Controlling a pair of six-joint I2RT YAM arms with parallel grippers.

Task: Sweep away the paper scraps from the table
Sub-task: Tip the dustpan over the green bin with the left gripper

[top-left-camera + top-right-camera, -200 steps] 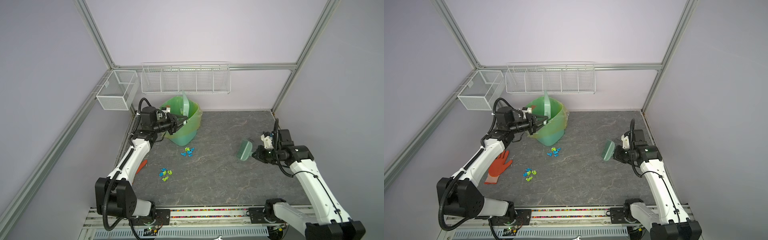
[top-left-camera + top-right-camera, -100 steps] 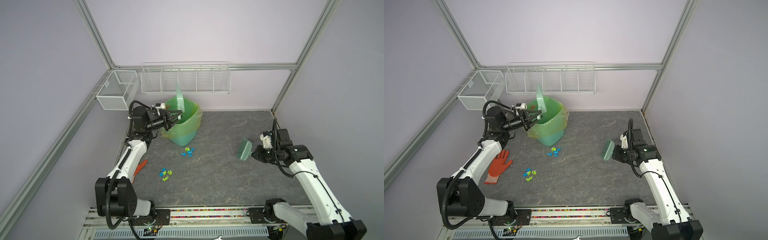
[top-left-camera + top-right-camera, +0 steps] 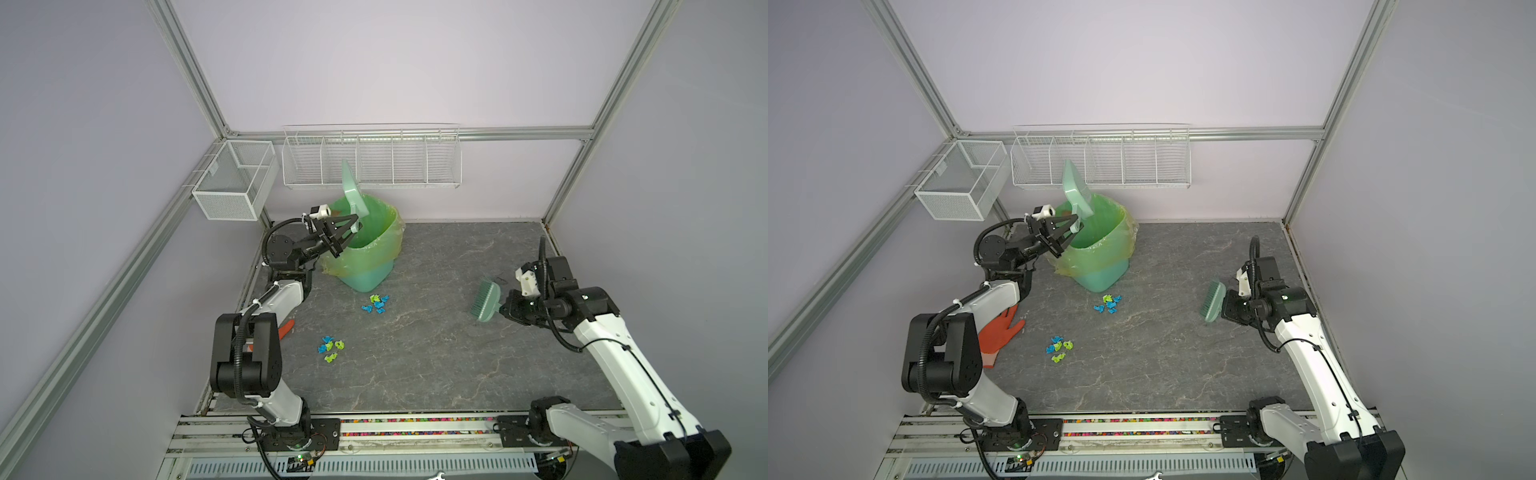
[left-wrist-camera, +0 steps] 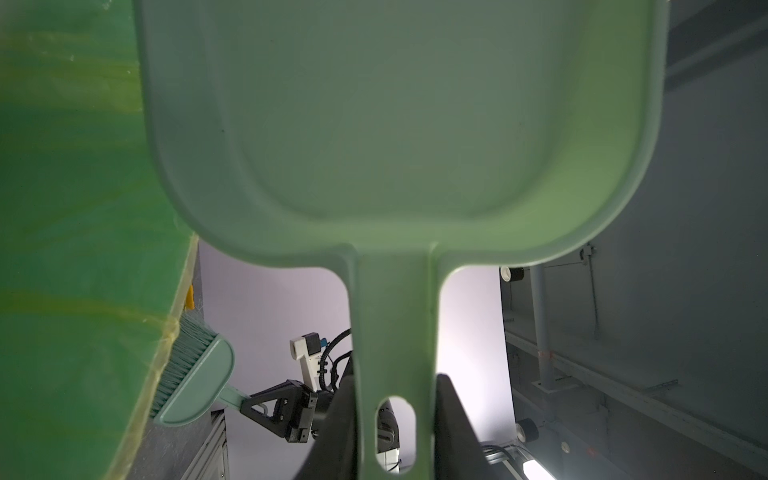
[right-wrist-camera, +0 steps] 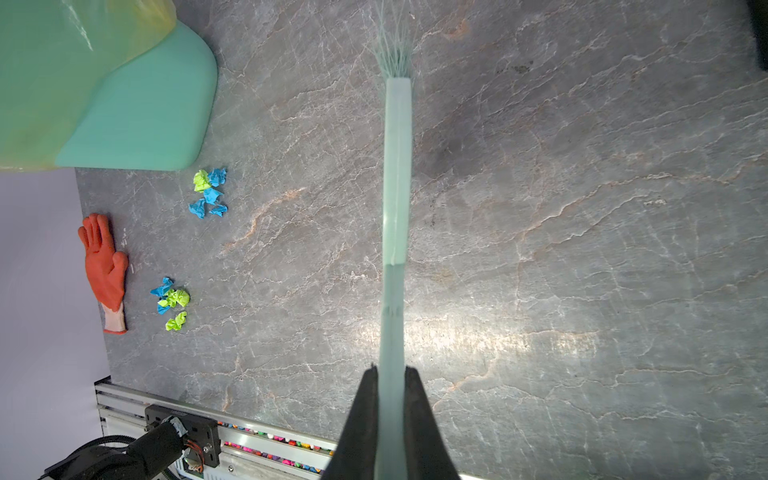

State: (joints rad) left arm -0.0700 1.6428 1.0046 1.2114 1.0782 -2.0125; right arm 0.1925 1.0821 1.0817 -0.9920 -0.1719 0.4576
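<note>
The table [image 3: 436, 353] is not clear yet. Over the last second the dustpan [image 3: 351, 191] has swung up out of the mouth of the lined waste bin [image 3: 365, 266] and now stands almost upright over the bin's rim. The left gripper [image 3: 353, 224] is clamped on its handle, and its tray looks empty in the wrist view. The brush [image 3: 484, 301] has hardly moved, well apart from the bin, with the right gripper [image 5: 390, 374] closed tight on its handle. The paper scraps [image 3: 376, 304] lie in two clusters: one just in front of the bin, one farther out, near the orange glove [image 3: 1000, 332]. The dumping looks finished, so the pan probably returns for these.
</note>
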